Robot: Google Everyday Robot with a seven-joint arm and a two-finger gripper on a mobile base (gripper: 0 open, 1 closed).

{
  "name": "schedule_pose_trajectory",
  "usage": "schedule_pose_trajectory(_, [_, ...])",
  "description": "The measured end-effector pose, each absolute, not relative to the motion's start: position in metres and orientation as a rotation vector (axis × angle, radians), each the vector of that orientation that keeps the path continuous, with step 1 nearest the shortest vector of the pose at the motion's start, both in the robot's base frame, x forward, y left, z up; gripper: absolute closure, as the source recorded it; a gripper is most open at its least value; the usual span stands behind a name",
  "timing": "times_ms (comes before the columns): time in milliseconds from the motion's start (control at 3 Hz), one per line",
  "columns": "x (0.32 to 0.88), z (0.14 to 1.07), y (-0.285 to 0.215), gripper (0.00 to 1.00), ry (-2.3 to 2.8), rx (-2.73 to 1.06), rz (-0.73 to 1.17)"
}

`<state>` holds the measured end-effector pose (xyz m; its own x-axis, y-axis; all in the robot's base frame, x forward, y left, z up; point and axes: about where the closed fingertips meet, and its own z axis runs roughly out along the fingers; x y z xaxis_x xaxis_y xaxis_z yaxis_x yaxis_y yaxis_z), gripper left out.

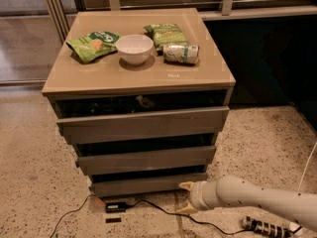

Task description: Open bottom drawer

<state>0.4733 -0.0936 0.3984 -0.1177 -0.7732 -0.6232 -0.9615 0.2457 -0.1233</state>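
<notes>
The bottom drawer [146, 185] is the lowest and narrowest of three grey-brown slab fronts in the cabinet. It stands out only slightly, with a dark gap above it. My gripper [186, 197] is low at the drawer's right end, just in front of the front's lower right corner. Its two cream fingertips [186, 185] are spread apart, one near the drawer front and one near the floor. The white arm [257, 200] comes in from the lower right.
The top drawer [143, 124] and middle drawer [146, 158] stick out further. On the cabinet top [99, 78] are two green chip bags, a white bowl [134, 48] and a can on its side [181, 53]. A black cable [148, 205] and power strip [265, 227] lie on the floor.
</notes>
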Motion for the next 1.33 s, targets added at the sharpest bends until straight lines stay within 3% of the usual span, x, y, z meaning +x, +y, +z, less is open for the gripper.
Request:
schedule_pose_trajectory(333, [0.473, 0.398, -0.094, 0.70, 1.941, -1.577, 0.419])
schedule_pose_trajectory(667, [0.473, 0.398, -0.094, 0.94, 1.941, -1.577, 0.419])
schedule_pose_trajectory(1000, [0.473, 0.398, -0.093, 1.00, 1.942, -1.577, 0.419])
schedule_pose_trajectory(1333, [0.487, 0.371, -0.083, 1.00, 1.907, -1.561, 0.381])
